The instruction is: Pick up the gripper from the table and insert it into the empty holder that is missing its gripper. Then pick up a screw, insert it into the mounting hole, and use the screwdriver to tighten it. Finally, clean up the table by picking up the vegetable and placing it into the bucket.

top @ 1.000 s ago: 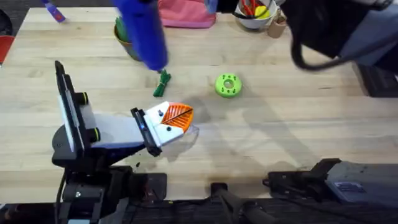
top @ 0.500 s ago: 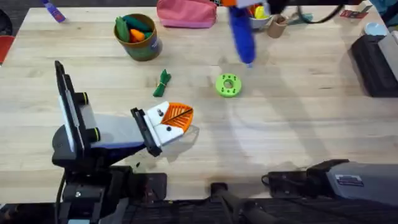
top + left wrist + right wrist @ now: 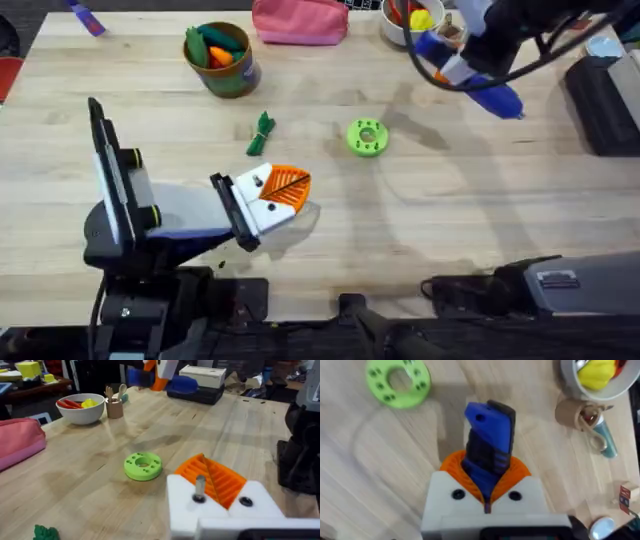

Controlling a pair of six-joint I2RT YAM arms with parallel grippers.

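My right gripper point(image 3: 458, 68) is shut on the blue screwdriver point(image 3: 497, 98), held in the air at the far right near the white bowl; the right wrist view shows the screwdriver point(image 3: 490, 435) between the orange pads point(image 3: 454, 462). My left gripper point(image 3: 293, 190) is held above the table at centre left, its orange ribbed tips together on the white holder point(image 3: 220, 510). A silver screw point(image 3: 199, 486) stands in one of the holder's holes. The slim dark-green vegetable point(image 3: 261, 133) lies beyond the left gripper. At the far left stands the olive bucket point(image 3: 240, 78), with toy vegetables inside.
A green ring point(image 3: 366, 137) with holes lies mid-table. Along the far edge are a pink pouch point(image 3: 300, 22), a white bowl point(image 3: 402, 36) of toy food and a brown cup point(image 3: 446, 42). A dark box point(image 3: 603, 105) sits at the right edge.
The right arm has carried the screwdriver from above the bucket and vegetable across to the far right, where it now hangs tilted. The left arm has not moved.
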